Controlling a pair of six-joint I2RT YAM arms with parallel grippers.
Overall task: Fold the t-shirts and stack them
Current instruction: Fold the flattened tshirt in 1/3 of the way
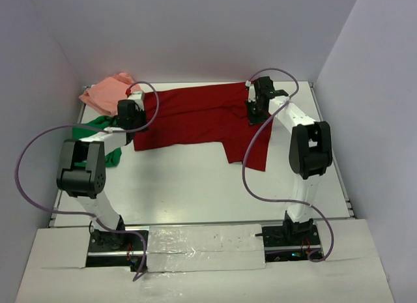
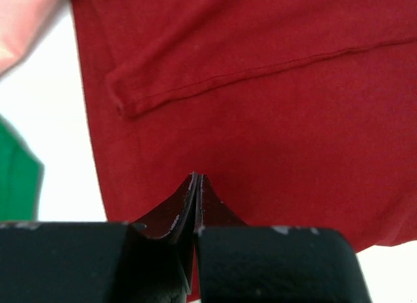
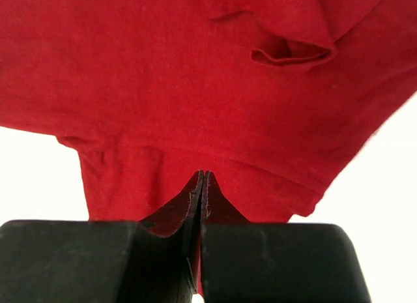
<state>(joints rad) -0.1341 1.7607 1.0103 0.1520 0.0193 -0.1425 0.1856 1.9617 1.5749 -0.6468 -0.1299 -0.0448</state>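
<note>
Looked down on a white counter (image 1: 195, 186) boxed in by pale walls. Found the left gripper (image 2: 197, 180) with its black fingers pressed together, nothing between the tips and the dark red t-shirt (image 2: 273, 120) below them. Found the right gripper (image 3: 203, 178) shut the same way, empty above that same shirt close below a stitched hem. Saw a folded hem run slantwise across the cloth beyond the left fingers, and an open sleeve mouth beyond the right ones.

From above, placed the left gripper over the shirt's left border, towards the counter's left edge, and the right gripper over the shirt's far right part, near the far right corner. Noted the red shirt spread mostly flat across the far half of the counter, with one part trailing down on the right side towards the near edge.

Spotted the salmon pink t-shirt (image 1: 107, 94) bunched in the far left corner, just beside the red one. Spotted the bright green t-shirt (image 1: 98, 126) crumpled at the left edge, partly hidden behind the left arm. Counted purple cables (image 1: 39, 179) looping from both arms down to the near edge.
</note>
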